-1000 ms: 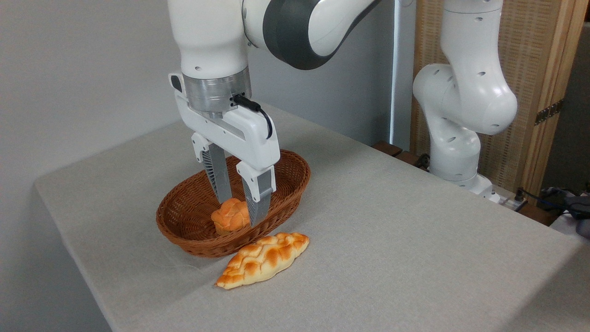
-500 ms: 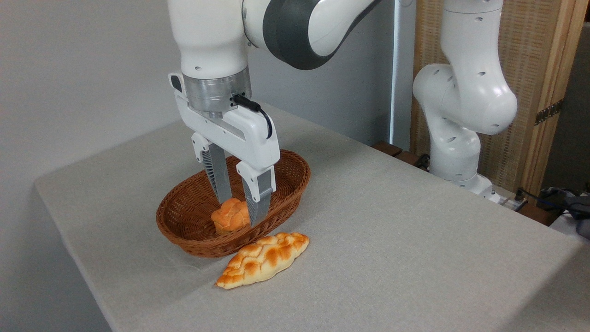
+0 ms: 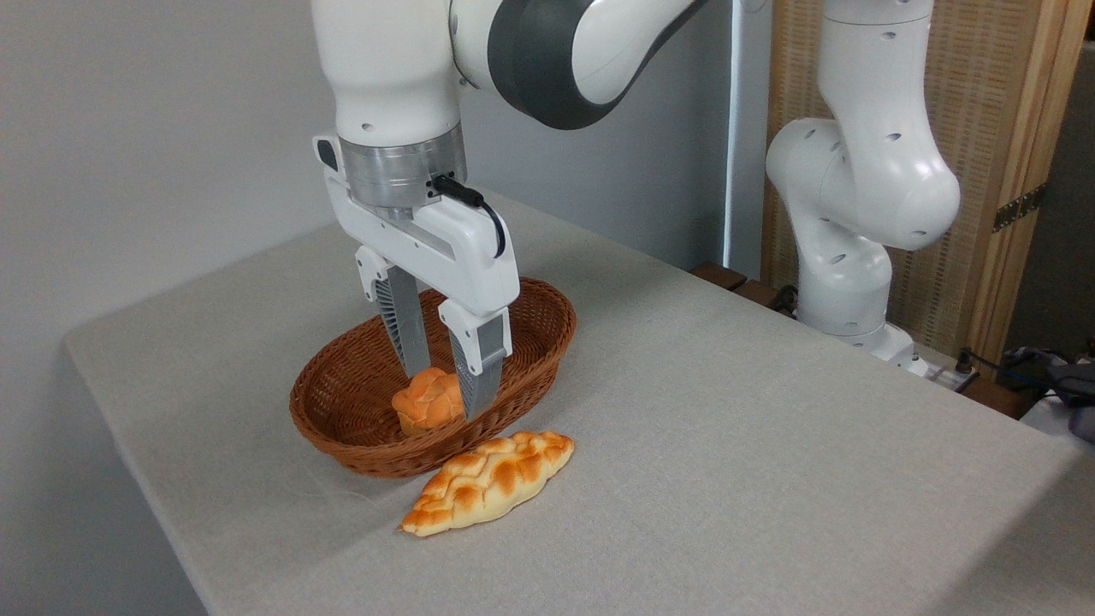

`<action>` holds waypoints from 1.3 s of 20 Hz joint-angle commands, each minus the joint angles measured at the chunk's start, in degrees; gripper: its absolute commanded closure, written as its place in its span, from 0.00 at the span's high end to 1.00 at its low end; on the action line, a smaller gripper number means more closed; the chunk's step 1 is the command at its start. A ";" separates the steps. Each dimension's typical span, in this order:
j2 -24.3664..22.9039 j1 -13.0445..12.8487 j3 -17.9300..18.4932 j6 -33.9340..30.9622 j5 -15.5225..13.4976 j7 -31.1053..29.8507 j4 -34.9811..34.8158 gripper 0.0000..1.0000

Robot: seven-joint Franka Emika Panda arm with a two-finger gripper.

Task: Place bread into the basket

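- Grey counter (image 3: 727, 445) carries the basket (image 3: 547, 338).
- Arm points straight down over it.
- Pincer (image 3: 445, 389) straddles the bun (image 3: 425, 399) inside the basket; the loaf (image 3: 488, 481) lies just beside.

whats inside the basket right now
The round bun sits in the basket, between the gripper fingers. The braided loaf lies outside on the table. The near rim hides the bun's underside.

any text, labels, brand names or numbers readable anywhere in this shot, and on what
None can be read.
The hand and the white arm above it show no printed marks.
The basket, the round bun, the braided loaf and the grey table are all plain.
The clutter at the far right edge is too small to tell.
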 commanded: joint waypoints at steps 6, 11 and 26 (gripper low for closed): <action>-0.17 -0.36 0.56 -1.54 0.40 0.82 0.54 1.00; -0.17 -0.36 0.56 -1.54 0.40 1.08 0.45 1.00; -0.78 -0.36 3.28 -1.54 0.49 1.17 0.54 1.00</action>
